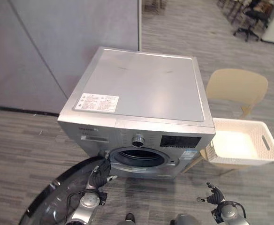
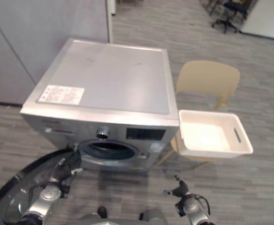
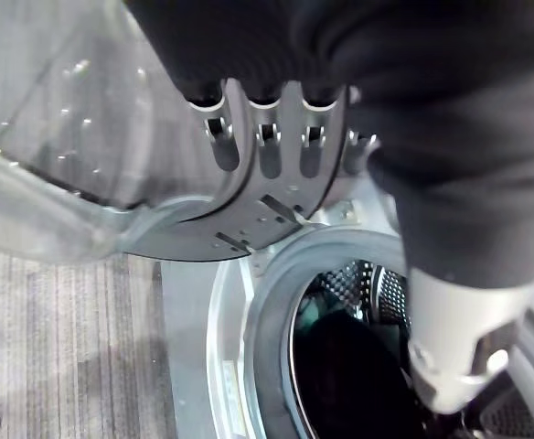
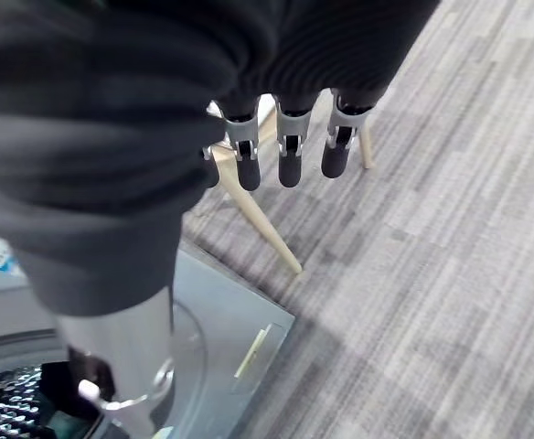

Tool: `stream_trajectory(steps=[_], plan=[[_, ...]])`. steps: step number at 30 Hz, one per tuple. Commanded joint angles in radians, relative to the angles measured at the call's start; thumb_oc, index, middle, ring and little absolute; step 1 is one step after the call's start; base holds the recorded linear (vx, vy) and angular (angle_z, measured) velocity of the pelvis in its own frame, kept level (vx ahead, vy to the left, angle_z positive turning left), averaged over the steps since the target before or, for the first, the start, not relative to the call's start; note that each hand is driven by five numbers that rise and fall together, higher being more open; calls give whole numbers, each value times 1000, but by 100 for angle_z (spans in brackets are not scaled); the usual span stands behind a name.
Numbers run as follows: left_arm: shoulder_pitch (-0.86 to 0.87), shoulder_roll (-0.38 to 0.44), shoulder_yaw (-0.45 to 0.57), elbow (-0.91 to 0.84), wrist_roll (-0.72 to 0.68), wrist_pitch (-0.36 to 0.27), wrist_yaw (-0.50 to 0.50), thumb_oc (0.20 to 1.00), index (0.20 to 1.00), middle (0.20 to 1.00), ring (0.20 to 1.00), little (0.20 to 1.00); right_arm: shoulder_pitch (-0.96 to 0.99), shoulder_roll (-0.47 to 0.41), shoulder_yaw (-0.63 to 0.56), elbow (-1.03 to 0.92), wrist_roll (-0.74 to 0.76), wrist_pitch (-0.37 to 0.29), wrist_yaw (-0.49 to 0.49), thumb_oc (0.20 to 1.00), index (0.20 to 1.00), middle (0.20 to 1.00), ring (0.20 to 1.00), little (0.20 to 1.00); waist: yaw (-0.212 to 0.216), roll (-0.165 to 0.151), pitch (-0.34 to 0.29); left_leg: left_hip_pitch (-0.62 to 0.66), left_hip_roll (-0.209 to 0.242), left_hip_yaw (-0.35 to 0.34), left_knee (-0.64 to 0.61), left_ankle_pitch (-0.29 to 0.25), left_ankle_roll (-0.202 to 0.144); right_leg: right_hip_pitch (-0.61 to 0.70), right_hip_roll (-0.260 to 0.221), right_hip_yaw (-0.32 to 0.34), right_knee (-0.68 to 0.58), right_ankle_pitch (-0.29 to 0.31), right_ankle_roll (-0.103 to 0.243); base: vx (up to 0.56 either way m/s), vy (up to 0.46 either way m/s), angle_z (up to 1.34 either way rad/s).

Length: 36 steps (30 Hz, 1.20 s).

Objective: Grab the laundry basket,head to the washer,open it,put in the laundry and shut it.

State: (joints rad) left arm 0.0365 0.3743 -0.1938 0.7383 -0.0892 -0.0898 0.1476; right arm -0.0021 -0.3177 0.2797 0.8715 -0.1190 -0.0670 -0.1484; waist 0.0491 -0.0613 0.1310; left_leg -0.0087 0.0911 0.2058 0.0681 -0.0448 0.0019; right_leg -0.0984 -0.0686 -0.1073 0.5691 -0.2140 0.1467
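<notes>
The washer (image 1: pixel 141 98) stands with its round door (image 1: pixel 57 197) swung wide open to its left side, and dark laundry (image 3: pixel 349 366) lies inside the drum. The left robot hand (image 1: pixel 99 180) rests with straight fingers (image 3: pixel 269 151) against the inner rim of the door, holding nothing. The right robot hand (image 1: pixel 211 196) hangs in front of the washer with relaxed, empty fingers (image 4: pixel 290 146), and the white laundry basket (image 1: pixel 263 154) sits empty on a beige chair (image 1: pixel 238 86) just to the right of the washer.
</notes>
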Motion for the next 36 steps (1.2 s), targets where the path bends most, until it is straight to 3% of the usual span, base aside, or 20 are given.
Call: stream_trajectory(steps=[1, 3, 5, 7, 8, 9, 10, 11, 16, 25, 26, 31, 32, 36], plan=[[7, 4, 23, -67, 25, -28, 18, 1000, 1000, 1000, 1000, 1000, -40, -21, -26, -75, 4, -18, -14, 1000, 1000, 1000, 1000, 1000, 26, -3, 51, -239, -14, -33, -56, 176, -44, 163, 42, -29, -399, -26, -58, -350, -221, -16], [11, 11, 28, -95, 36, -25, 14, 1000, 1000, 1000, 1000, 1000, -35, -47, -33, -100, 13, -23, -13, 1000, 1000, 1000, 1000, 1000, 27, 34, 78, -309, 15, -65, -59, 254, -104, 149, 93, -30, -479, -18, -88, -482, -202, -9], [6, 9, 32, -88, 40, -25, 16, 1000, 1000, 1000, 1000, 1000, -36, -57, -32, -94, 11, -24, -17, 1000, 1000, 1000, 1000, 1000, 24, 44, 95, -313, 15, -77, -61, 259, -114, 139, 95, -40, -478, -9, -92, -291, -59, 56], [3, 7, 36, -93, 43, -24, 10, 1000, 1000, 1000, 1000, 1000, -31, -69, -38, -86, -1, -17, -16, 1000, 1000, 1000, 1000, 1000, 10, 42, 112, -317, 0, -81, -9, 209, -92, 115, 73, -71, -483, 18, -92, -314, -6, 50], [6, 14, 40, -106, 58, -28, 7, 1000, 1000, 1000, 1000, 1000, -21, -70, -46, -84, 5, -19, -13, 1000, 1000, 1000, 1000, 1000, -4, 25, 111, -295, -25, -90, 83, 124, -70, 100, 43, -85, -496, 44, -90, -287, 8, 41], [5, 14, 40, -106, 58, -28, 7, 1000, 1000, 1000, 1000, 1000, -21, -70, -47, -84, 5, -19, -13, 1000, 1000, 1000, 1000, 1000, -5, 26, 110, -299, -24, -91, 85, 124, -70, 98, 44, -85, -497, 46, -90, -217, 43, 30], [10, 19, 41, -114, 64, -32, 4, 1000, 1000, 1000, 1000, 1000, -16, -68, -50, -84, 8, -23, -8, 1000, 1000, 1000, 1000, 1000, -11, 19, 106, -280, -40, -105, 106, 78, -64, 90, 30, -87, -500, 59, -89, -115, 104, 19], [18, 21, 52, -134, 68, -36, 18, 1000, 1000, 1000, 1000, 1000, -17, -68, -43, -76, 0, -27, -4, 1000, 1000, 1000, 1000, 1000, -11, 18, 103, -230, -101, -190, 126, 19, -56, 70, 24, -70, -499, 73, -87, -113, 146, 16], [-7, 47, 50, -177, 95, -39, 45, 1000, 1000, 1000, 1000, 1000, -19, -70, -46, -32, -8, -27, 2, 1000, 1000, 1000, 1000, 1000, -22, 19, 78, -212, -95, -193, 118, -4, -45, 73, 14, -85, -505, 75, -76, 31, 112, 4], [-56, 132, 113, -220, 186, -26, 131, 1000, 1000, 1000, 1000, 1000, -15, -72, -69, -34, -13, -26, 7, 1000, 1000, 1000, 1000, 1000, -32, -4, 33, -110, -88, -127, 71, -40, -26, 119, -4, -77, -483, 72, -46, 119, 82, -16], [-78, 195, 135, -224, 245, -20, 147, 1000, 1000, 1000, 1000, 1000, -8, -85, -73, -46, -19, -30, 16, 1000, 1000, 1000, 1000, 1000, -36, -4, 23, -95, -87, -115, 60, -44, -24, 119, -7, -72, -478, 77, -36, 62, 51, -11], [-127, 311, 172, -220, 326, 7, 164, 1000, 1000, 1000, 1000, 1000, 16, -112, -77, -82, -33, -32, 38, 1000, 1000, 1000, 1000, 1000, -44, -5, 12, -77, -85, -97, 41, -48, -20, 118, -9, -65, -477, 83, -24, 83, 60, -15], [-163, 371, 181, -177, 360, 29, 168, 1000, 1000, 1000, 1000, 1000, 23, -124, -74, -91, -39, -31, 50, 1000, 1000, 1000, 1000, 1000, -50, -5, 10, -77, -84, -92, 33, -49, -18, 113, -9, -62, -480, 88, -19, 36, 44, -13], [-209, 411, 180, -101, 356, 43, 161, 1000, 1000, 1000, 1000, 1000, 18, -133, -64, -96, -43, -23, 61, 1000, 1000, 1000, 1000, 1000, -55, -7, 11, -85, -79, -85, 30, -47, -16, 97, -8, -58, -481, 94, -16, 0, 21, -6]])
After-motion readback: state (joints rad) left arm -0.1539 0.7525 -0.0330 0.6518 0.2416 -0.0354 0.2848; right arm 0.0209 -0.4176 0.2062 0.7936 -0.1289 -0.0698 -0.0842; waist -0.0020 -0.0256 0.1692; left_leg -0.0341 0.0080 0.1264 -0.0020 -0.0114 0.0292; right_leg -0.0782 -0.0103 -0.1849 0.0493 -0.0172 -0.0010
